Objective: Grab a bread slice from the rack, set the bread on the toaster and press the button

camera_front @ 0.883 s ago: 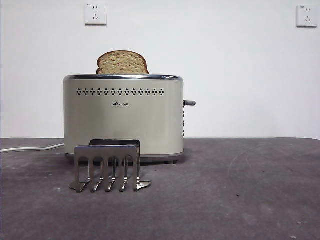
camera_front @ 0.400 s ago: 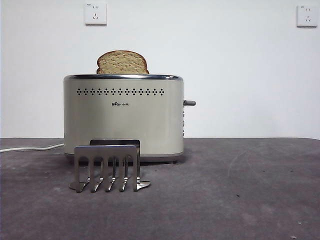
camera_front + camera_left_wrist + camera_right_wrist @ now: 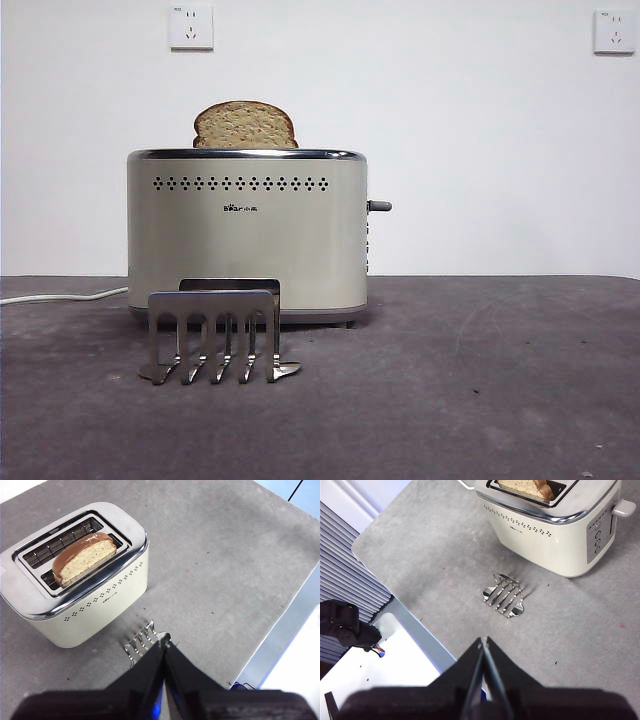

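Front view: the slice of bread point(image 3: 245, 125) sits in the toaster point(image 3: 246, 235), domed top poking above the chrome rim, and the rack point(image 3: 214, 335) stands bare on the counter point(image 3: 480, 380) just in front! Up high, the left claw point(image 3: 164, 647) is pressed together over the rack, the right claw point(image 3: 483, 645) likewise pinched tight on nothing, well back from the toaster.

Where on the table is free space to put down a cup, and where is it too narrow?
Free: the wide grey tabletop on the lever side of the boxy cream toaster, and the strip in front of the small silver metal rack. Crowded: the narrow gap between rack and toaster, and where the white cord lies. Both hands wait high above the table.
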`<state>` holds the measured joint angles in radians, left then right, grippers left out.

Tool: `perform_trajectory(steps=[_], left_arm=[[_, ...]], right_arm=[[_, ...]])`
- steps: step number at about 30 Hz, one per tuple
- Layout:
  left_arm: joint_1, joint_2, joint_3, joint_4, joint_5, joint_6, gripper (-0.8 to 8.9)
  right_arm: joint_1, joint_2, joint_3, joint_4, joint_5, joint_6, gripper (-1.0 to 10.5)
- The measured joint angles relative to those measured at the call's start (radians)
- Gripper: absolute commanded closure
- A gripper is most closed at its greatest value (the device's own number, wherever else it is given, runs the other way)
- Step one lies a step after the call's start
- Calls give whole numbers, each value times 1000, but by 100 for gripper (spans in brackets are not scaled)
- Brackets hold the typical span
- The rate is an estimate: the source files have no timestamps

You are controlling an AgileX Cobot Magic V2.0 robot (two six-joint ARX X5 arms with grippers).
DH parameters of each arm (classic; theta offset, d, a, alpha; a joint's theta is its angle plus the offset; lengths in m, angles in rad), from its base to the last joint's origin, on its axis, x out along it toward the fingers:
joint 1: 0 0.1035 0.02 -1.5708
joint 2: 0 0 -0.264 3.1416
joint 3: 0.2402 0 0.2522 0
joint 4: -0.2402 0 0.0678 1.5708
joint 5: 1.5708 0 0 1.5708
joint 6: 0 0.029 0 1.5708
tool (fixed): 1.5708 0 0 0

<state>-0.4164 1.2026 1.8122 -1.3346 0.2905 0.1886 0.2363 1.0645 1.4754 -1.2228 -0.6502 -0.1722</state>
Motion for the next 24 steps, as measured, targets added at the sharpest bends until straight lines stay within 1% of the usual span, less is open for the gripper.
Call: perform_trajectory(steps=[5,7,9,14,17,21,24], left_arm=[[3,0,0,0,-4,2,816],[24,-6,0,3,-11,11,816],[55,-24,-5,52,-10,17,816],[164,-144,-47,311,-10,30,816],[231,-251,-138,479,-7,35,816],[314,-415,-352,711,-7,36,816],[372,-544,-565,890,-6,37,816]], right_arm=[[0,0,0,0,0,0,946],[0,0,0,0,0,0,946],[0,0,0,0,0,0,946],[0,0,0,0,0,0,946],[0,0,0,0,0,0,946],[0,0,0,0,0,0,946],[0,0,0,0,0,0,946]])
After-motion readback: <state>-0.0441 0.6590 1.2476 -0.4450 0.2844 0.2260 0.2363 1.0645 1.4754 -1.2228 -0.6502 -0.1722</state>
